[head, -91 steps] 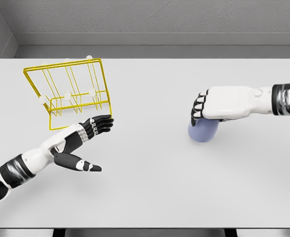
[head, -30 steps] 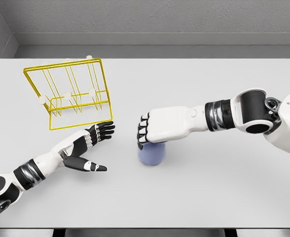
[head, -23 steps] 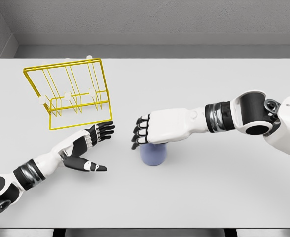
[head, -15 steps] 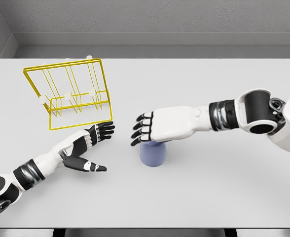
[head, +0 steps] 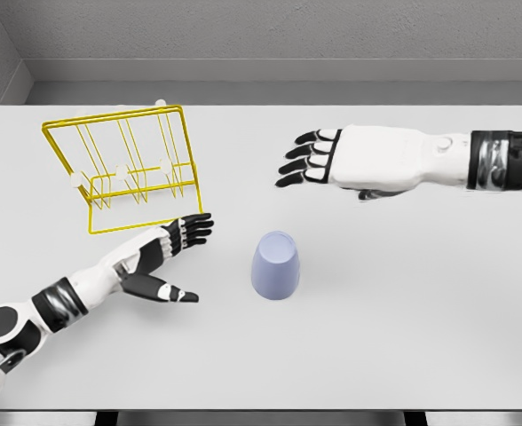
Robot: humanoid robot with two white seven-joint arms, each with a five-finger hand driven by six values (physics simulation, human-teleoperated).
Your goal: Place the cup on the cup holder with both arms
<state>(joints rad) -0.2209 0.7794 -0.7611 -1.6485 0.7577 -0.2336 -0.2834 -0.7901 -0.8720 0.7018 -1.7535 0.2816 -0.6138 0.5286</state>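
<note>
A pale blue cup (head: 275, 265) stands upside down on the white table (head: 403, 302), free of both hands. The yellow wire cup holder (head: 123, 167) with white-tipped pegs stands at the back left. My right hand (head: 312, 159) hovers up and to the right of the cup, fingers spread and holding nothing. My left hand (head: 179, 244) lies open to the left of the cup, just below the holder's front edge, palm facing the cup, a short gap away from it.
A grey wall runs behind the table's far edge. The table's front edge (head: 261, 410) runs along the bottom of the view.
My right hand carried the cup leftward to the table's middle, opened and let go of it, then rose back up to the right. The left hand edged slightly toward the cup.
</note>
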